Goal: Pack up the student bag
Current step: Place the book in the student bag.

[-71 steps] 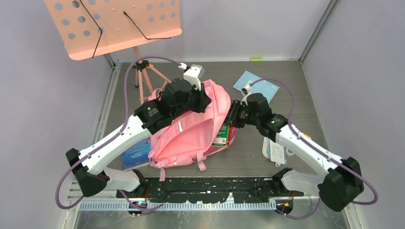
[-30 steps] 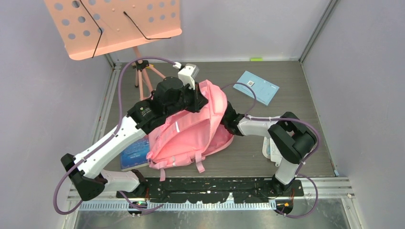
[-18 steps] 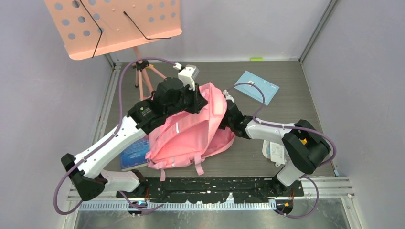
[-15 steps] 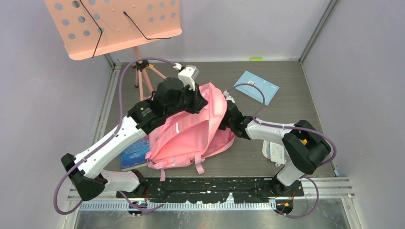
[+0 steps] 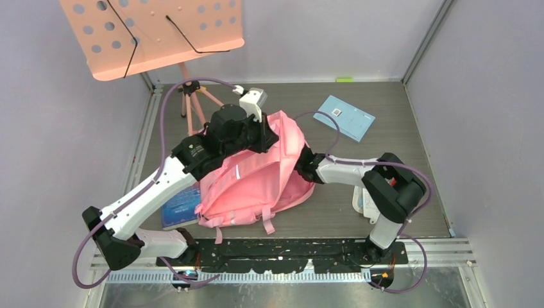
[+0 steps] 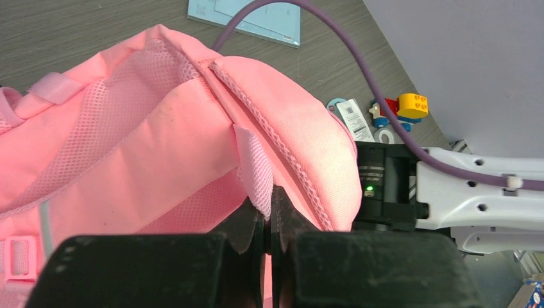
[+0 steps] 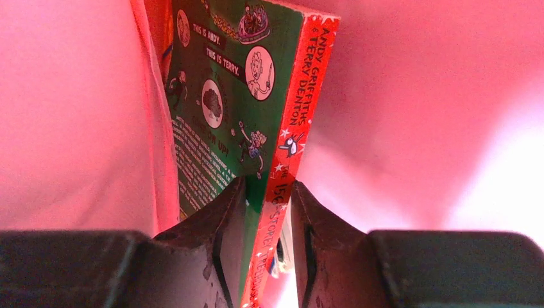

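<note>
Backpack (image 5: 263,179), pink, lies on the table (image 5: 398,109) between both arms. Left end effector (image 6: 269,208) is closed, pinching a mesh tab (image 6: 253,163) at the backpack's top seam. Right end effector (image 7: 266,205) is inside the backpack's opening, clamped across the red spine of a green paperback (image 7: 244,96) surrounded by pink fabric.

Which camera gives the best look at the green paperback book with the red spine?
The right wrist view: the green paperback book fills it, cover and spine lettering readable, pinched by the right gripper. In the top external and left wrist views the pink fabric backpack hides it.
</note>
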`<state>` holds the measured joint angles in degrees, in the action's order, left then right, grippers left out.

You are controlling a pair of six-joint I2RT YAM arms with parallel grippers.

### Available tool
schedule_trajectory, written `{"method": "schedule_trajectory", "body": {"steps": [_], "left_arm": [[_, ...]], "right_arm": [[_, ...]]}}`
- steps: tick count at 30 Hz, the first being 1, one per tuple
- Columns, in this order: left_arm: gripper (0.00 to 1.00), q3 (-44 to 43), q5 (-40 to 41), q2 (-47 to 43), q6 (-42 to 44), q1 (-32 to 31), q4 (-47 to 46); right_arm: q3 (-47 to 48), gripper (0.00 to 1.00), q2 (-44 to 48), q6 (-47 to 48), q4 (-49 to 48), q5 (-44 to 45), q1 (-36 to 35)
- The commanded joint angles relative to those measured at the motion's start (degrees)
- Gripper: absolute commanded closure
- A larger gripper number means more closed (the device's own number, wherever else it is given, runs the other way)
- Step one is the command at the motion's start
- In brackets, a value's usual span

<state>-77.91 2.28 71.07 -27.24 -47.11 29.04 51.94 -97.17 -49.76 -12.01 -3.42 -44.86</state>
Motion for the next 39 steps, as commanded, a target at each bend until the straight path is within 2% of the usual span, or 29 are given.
{"method": "schedule_trajectory", "body": {"steps": [1,6,9,15,19,23,31,34,39], "left_arm": [[1.00,-0.2,-1.9,0.0,-1.3,0.3,-3.4],[1.00,-0.2,-2.0,0.9,-1.1,0.5,-3.2],[1.00,0.3,-2.0,0.9,-1.1,0.7,-3.2],[1.00,2.2,0.0,0.2,-1.1,1.4,-3.7],[1.00,3.3,0.7,-0.8,-1.1,2.9,-3.7],[1.00,4.1,0.6,-1.1,-1.3,4.0,-3.7],[1.00,5.3,0.0,-0.4,-1.6,5.0,-3.8],[1.00,5.6,-0.5,0.1,-1.8,5.2,-4.1],[1.00,5.6,-1.2,1.4,-1.7,5.3,-4.1]], "right_arm": [[5.4,0.73,-4.3,0.8,-4.8,-3.2,-2.5],[5.5,0.73,-4.1,1.2,-4.2,-1.9,-3.0],[3.5,0.68,-0.4,3.4,-1.5,1.1,-3.0],[-1.2,0.45,10.1,9.0,8.3,9.2,-2.9],[-3.1,0.31,17.9,12.6,18.3,13.1,-2.4],[-4.0,0.23,25.1,15.5,25.8,16.3,-1.2],[-4.4,0.12,33.4,18.1,36.2,20.4,3.5],[-5.9,0.10,33.5,18.0,37.3,17.7,8.8],[-10.0,0.08,31.6,18.7,33.9,6.9,16.8]]}}
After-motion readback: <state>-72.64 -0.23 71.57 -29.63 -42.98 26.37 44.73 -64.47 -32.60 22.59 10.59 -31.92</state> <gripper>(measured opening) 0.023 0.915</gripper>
